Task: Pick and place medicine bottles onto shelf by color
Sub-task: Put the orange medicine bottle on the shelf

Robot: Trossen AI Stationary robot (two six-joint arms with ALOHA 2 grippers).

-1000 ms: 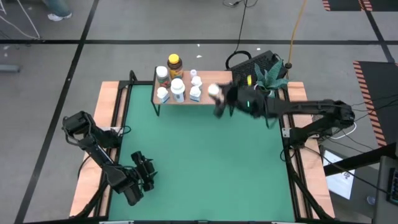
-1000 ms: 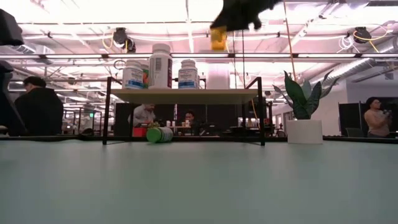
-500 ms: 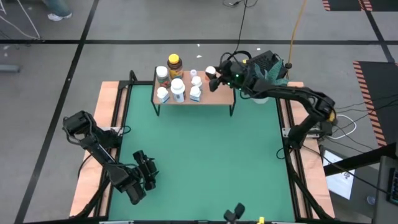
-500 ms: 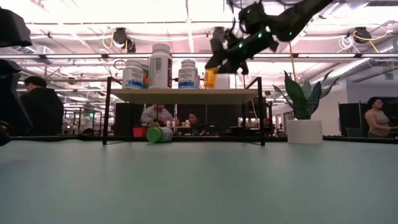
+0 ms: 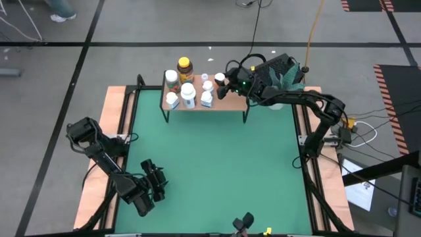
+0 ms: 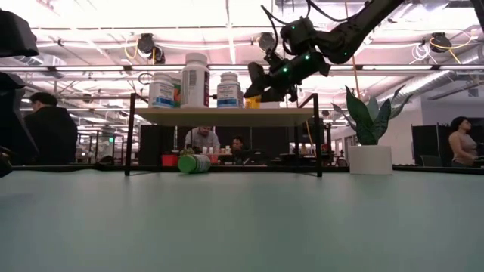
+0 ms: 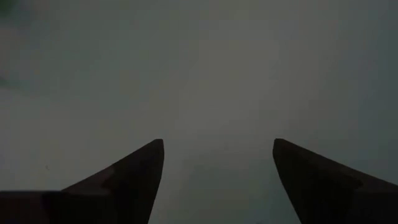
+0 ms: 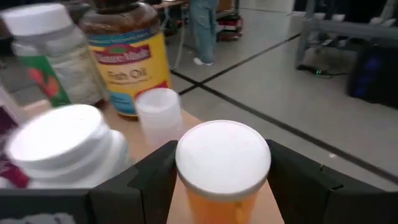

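My right gripper [image 5: 222,84] is over the right part of the shelf [image 5: 231,103], shut on a small orange bottle with a white cap [image 8: 222,160]. In the low view this bottle [image 6: 253,100] sits at the height of the shelf top [image 6: 227,115]. Several white bottles [image 5: 188,93] and an amber fish-oil bottle [image 8: 124,56] stand upright on the shelf's left half. A green bottle [image 6: 194,163] lies on its side on the table under the shelf. My left gripper [image 5: 155,183] waits open near the table's near left corner, with only green mat between its fingers [image 7: 134,180]. My right gripper pinches the orange bottle's body just below the cap [image 8: 188,208] between its two fingers [image 8: 149,180], one on each side. The fingers come nearly level from the table's right. The bottle stands upright. Whether its base rests on the shelf top I cannot tell.
A potted plant [image 6: 370,157] stands right of the shelf at the far right. Wooden side boards [image 5: 116,131] line the green mat. The middle and near part of the mat [image 5: 223,171] lie bare. People sit in the room behind the table [image 6: 47,132].
My right gripper has carried the orange bottle down from well above the shelf to the height of the shelf top. It has also swung toward the table's far edge, over the shelf's right part. The bottle has stayed upright in the fingers.
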